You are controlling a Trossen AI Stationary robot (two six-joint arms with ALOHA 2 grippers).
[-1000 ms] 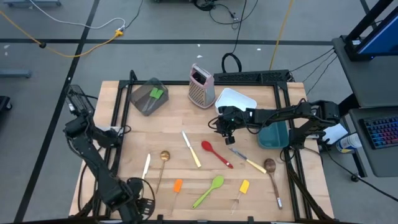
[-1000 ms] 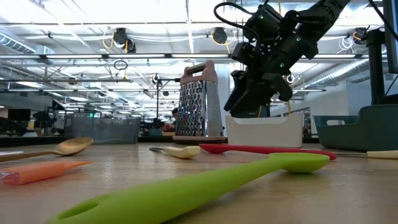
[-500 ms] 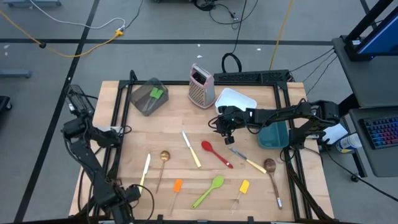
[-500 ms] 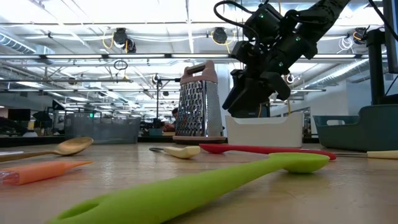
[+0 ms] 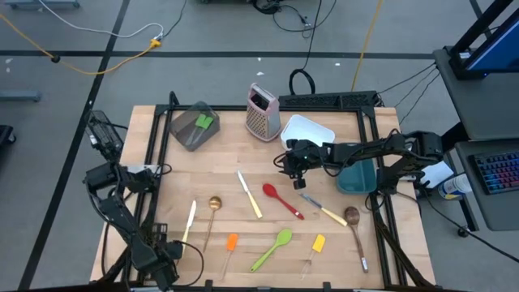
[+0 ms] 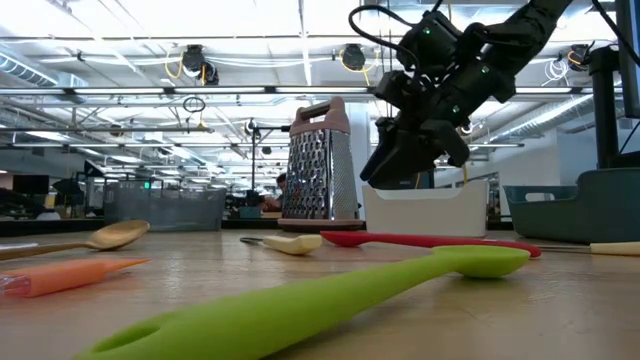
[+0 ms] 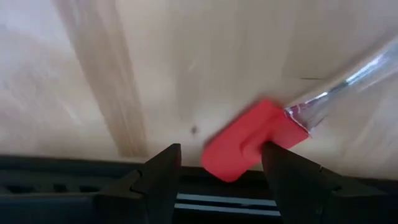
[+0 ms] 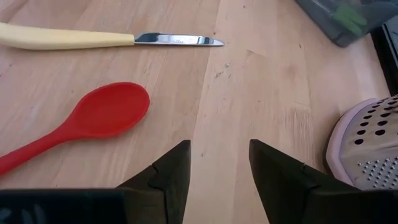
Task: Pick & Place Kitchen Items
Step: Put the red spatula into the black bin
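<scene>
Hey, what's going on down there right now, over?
Right end effector open, empty, above table by red spoon. Left end effector open, low at table's near-left edge over red mini spatula. Nothing blocking either.

No readable text, labels, brands or numbers in any view. Knife blade point(image 8: 179, 40) in the right wrist view carries a faint engraved mark (too small to read). Grater point(image 6: 322, 160), white container point(image 6: 428, 208) and the utensils show no lettering. Screens in the room behind the table are illegible.
</scene>
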